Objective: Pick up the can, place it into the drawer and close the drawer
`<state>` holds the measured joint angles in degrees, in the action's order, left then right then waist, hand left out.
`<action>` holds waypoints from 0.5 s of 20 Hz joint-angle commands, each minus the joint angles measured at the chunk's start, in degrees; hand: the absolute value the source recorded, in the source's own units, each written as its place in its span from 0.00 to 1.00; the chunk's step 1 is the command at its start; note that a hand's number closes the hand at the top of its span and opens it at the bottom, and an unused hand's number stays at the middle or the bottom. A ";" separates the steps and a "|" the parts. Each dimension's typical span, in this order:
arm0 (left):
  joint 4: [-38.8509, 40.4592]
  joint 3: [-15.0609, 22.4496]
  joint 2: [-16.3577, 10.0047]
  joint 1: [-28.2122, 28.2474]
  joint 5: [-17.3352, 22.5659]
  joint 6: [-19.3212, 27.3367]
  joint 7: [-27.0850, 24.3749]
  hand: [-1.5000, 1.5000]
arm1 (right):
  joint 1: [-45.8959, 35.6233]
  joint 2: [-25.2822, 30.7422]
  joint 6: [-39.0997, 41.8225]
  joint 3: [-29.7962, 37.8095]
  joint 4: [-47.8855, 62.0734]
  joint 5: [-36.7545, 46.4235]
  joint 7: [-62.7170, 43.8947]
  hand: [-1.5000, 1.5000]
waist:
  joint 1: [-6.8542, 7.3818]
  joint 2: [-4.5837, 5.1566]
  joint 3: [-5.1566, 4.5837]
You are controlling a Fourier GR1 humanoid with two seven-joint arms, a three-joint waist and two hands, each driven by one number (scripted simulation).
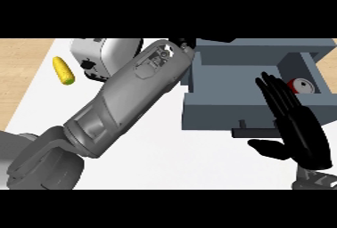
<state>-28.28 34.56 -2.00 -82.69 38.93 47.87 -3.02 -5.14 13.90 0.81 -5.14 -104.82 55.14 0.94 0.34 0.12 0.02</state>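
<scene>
The red can point(304, 85) with a pale top lies inside the open grey drawer point(217, 111), at its right end. My right hand point(306, 138) is open with straight fingers, held upright in front of the drawer's right half; its fingertips are over the drawer's inside, left of the can. My left forearm point(125, 102) crosses the counter from lower left to the drawer's far left corner. Only a small black part of my left hand point(182, 42) shows there, mostly hidden behind the forearm.
A yellow corn cob point(63, 70) lies at the far left on the white counter point(171, 151). A silver toaster point(99, 55) stands beside it, partly behind my left forearm. The drawer's dark handle point(253, 132) juts toward me.
</scene>
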 commanded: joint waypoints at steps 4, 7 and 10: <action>-7.14 0.80 -4.44 5.09 -2.70 -0.19 3.68 0.00 | -5.54 -4.81 -13.32 1.42 18.80 5.04 3.42 0.00 | 1.62 -0.23 0.03; -14.71 2.34 -8.42 8.55 -4.93 1.32 7.17 0.00 | -5.72 -4.30 -13.66 2.21 20.33 4.87 3.99 0.00 | 1.50 -0.60 -0.01; -17.02 1.84 -11.97 7.21 -4.59 -1.55 11.00 0.00 | -11.83 -6.30 -18.16 3.97 31.15 6.21 4.20 0.00 | 2.53 -0.28 0.04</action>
<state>-40.49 36.02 -10.39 -77.44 35.01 47.60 5.16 -13.35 9.32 -12.57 -3.07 -84.59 60.86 3.82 1.84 -0.72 -0.50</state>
